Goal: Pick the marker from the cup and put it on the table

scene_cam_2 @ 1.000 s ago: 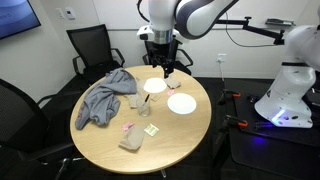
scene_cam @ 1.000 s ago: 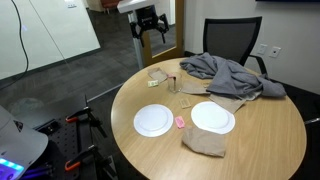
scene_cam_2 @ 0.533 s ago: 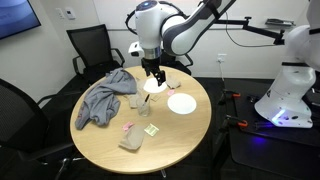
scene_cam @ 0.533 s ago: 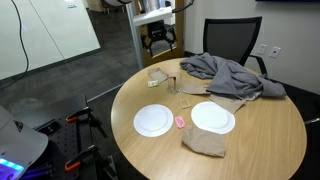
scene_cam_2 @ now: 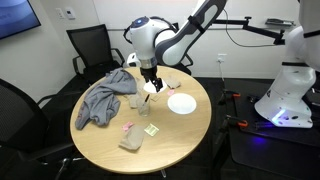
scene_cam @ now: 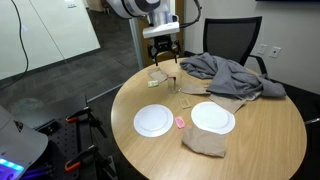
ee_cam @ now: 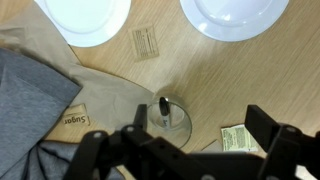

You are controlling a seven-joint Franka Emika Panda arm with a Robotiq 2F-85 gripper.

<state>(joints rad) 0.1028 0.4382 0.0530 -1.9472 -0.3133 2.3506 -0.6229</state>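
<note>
**Hand**: Robotiq unit on the Panda arm, poised over the far edge of the tabletop. Fingers are spread wide apart and clamp nothing. In the wrist view the cup sits between them, touched by neither.

**Cup**: clear tumbler, upright on the tabletop, directly beneath the hand. It is just beside a brown paper napkin.

**Marker**: thin and dark, standing in the cup with its upper end towards the wrist camera. It is not gripped.

**White plates**: two, round, lying flat. One plate and the other plate lie side by side, with a small pink lump between them.

**Grey cloth**: crumpled heap on the tabletop near the cup, in front of a black office chair.

**Sugar packets**: one packet lies on bare wood between the plates. Another packet lies just beside the cup.

**Folded brown napkin**: lies flat, just beside the plates on the near side.
</note>
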